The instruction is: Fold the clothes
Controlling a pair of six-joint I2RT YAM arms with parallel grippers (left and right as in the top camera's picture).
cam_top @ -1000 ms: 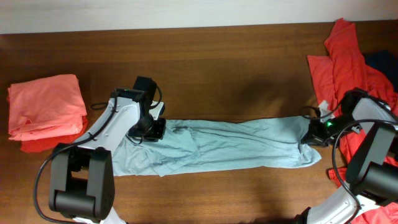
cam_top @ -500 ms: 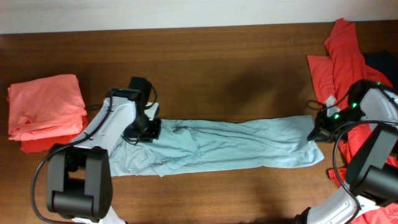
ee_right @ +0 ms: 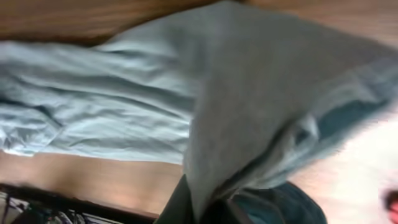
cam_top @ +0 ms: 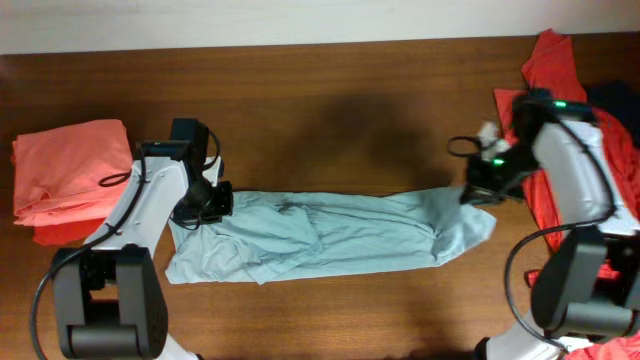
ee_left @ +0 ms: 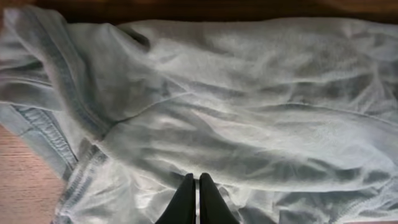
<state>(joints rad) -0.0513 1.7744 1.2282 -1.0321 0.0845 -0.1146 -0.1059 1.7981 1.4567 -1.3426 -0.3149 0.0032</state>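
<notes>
Garments, counted: one pale grey-blue T-shirt (cam_top: 330, 235); one folded salmon-pink stack (cam_top: 75, 175); one loose red heap (cam_top: 560, 85); one dark cloth (cam_top: 615, 100) showing beside the red heap.
Arms, counted: two, my left arm (cam_top: 140, 205) and my right arm (cam_top: 575, 170), each with one pair of jaws.
T-shirt, place: it lies lengthways across the middle of the brown tabletop (cam_top: 330, 110), reaching from my left jaws to my right jaws.
Left jaws: closed and empty, hovering above the left part of the T-shirt. My wrist view shows the two tips closed with only a hairline between them and cloth all around.
Right jaws: pinching the T-shirt near the upper corner of its right end. The cloth there is raised off the tabletop and hangs from the tips in a drape.
T-shirt, look: a long narrow band, doubled along its length and full of soft creases. A stitched hem and a turned-over seam show at the left end, and the right end tapers where it is lifted. The lower edge lies flat on the wood.
Salmon-pink stack: well to the left of the T-shirt and apart from it, with a redder layer showing under its lower edge.
Red heap: to the right of the T-shirt, beyond its lifted end. My right arm covers the gap, so I cannot tell whether they touch.
Dark cloth: farther right of the T-shirt than the red heap, at the frame's edge.
</notes>
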